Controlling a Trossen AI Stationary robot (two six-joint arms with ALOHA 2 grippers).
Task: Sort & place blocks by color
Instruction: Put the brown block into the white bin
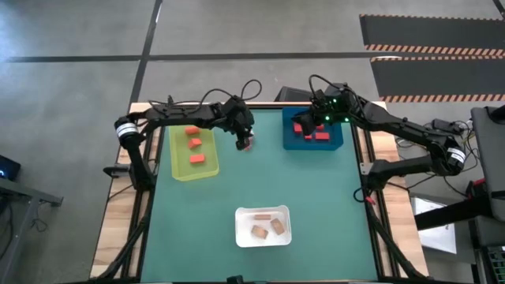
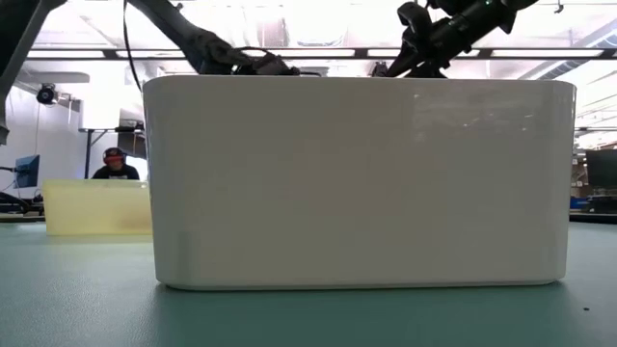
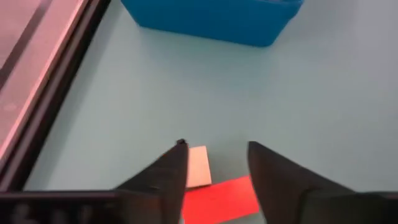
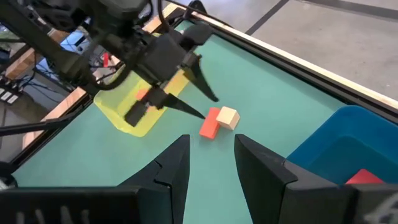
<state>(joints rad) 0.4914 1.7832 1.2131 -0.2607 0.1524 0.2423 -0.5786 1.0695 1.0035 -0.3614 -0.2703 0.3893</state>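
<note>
An orange-red block (image 3: 221, 198) and a tan block (image 3: 198, 167) lie side by side on the green table mat, between the yellow-green tray (image 1: 193, 167) and the blue tray (image 1: 335, 142); both also show in the right wrist view (image 4: 210, 123) (image 4: 228, 117). My left gripper (image 3: 214, 146) is open just above them, its fingers on either side of the orange-red block and slanting down; it also shows in the right wrist view (image 4: 210, 107). My right gripper (image 4: 211, 140) is open and empty above the blue tray's left part (image 1: 302, 120).
The yellow-green tray holds three orange-red blocks (image 1: 193, 143). The blue tray holds deeper red blocks (image 1: 314, 132). A white tray (image 1: 263, 237) near the table's front holds three tan blocks and fills the low view (image 2: 357, 183). A person (image 2: 116, 166) sits in the room beyond.
</note>
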